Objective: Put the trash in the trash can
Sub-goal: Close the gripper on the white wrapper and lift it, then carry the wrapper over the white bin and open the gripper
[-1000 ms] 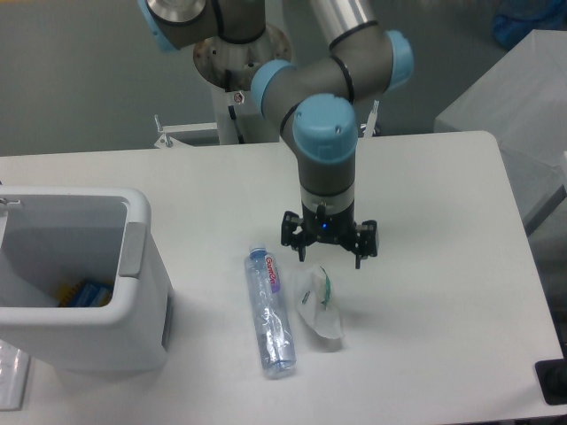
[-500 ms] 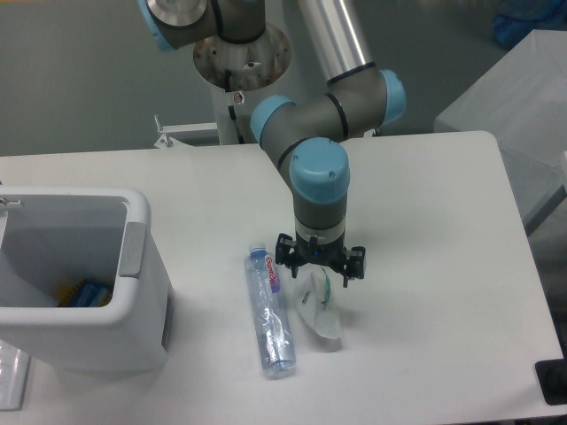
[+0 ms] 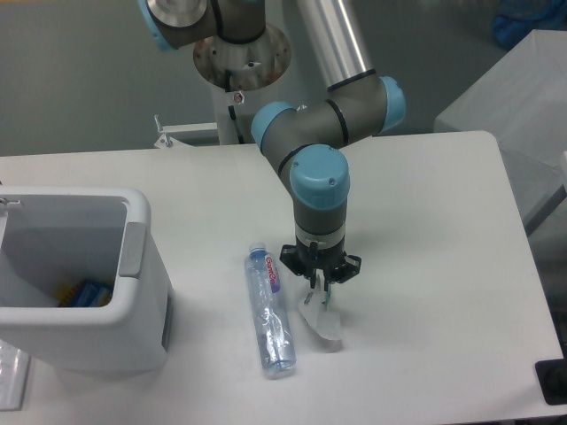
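Note:
The trash is two items lying on the white table. A clear plastic bottle [image 3: 270, 314] with a blue cap and a purple-pink label lies lengthwise, cap pointing away. Just to its right lies a crumpled clear-white wrapper [image 3: 324, 324] with green marks. My gripper [image 3: 320, 292] points straight down onto the wrapper's far end, its fingers drawn together on the plastic, which still rests on the table. The white trash can [image 3: 133, 266] with a grey side tab stands at the left, well apart from the gripper.
Blue and yellow items [image 3: 84, 292] lie in the bottom of the can. The arm's base [image 3: 239, 53] stands behind the table. A grey box [image 3: 514, 106] sits beyond the right edge, and a black object [image 3: 554, 382] is at the front right corner.
The gripper has come down and slightly left onto the wrapper, and its fingers have gone from wide open to drawn together on it. Bottle and can have not moved.

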Motion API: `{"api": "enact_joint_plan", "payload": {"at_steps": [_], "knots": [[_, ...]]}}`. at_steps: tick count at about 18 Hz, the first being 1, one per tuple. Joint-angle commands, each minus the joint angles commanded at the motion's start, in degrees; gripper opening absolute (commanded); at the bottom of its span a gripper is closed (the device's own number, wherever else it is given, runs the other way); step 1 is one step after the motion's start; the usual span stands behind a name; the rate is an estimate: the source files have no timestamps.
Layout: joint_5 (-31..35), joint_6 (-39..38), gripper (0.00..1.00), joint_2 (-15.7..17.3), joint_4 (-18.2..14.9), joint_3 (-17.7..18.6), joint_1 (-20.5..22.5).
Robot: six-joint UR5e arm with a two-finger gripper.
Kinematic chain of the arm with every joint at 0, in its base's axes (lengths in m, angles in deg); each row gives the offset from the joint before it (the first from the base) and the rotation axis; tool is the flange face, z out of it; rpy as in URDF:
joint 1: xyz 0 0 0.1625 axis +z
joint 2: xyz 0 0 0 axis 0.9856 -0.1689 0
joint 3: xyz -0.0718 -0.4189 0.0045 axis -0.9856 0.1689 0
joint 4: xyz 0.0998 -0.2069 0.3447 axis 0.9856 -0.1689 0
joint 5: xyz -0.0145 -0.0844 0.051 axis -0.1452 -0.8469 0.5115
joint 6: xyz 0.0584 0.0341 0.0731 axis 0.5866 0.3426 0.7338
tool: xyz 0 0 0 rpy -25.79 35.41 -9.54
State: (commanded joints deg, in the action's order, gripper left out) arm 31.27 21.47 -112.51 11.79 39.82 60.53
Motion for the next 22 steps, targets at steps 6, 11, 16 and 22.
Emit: {"api": "enact_joint_plan", "payload": {"at_steps": [6,11,16,22], "knots": [[-3.1,-1.6,0.00,2.0,0.1,-3.6,0.9],[-18.4,-12.0,0.00,7.3,0.0,-8.8,3.5],[-29.1,-28.6,0.00,11.6,-0.2,-13.3,4.3],[-30.2,-34.1,0.00,18.5,-0.2,-13.4,-0.7]]}}
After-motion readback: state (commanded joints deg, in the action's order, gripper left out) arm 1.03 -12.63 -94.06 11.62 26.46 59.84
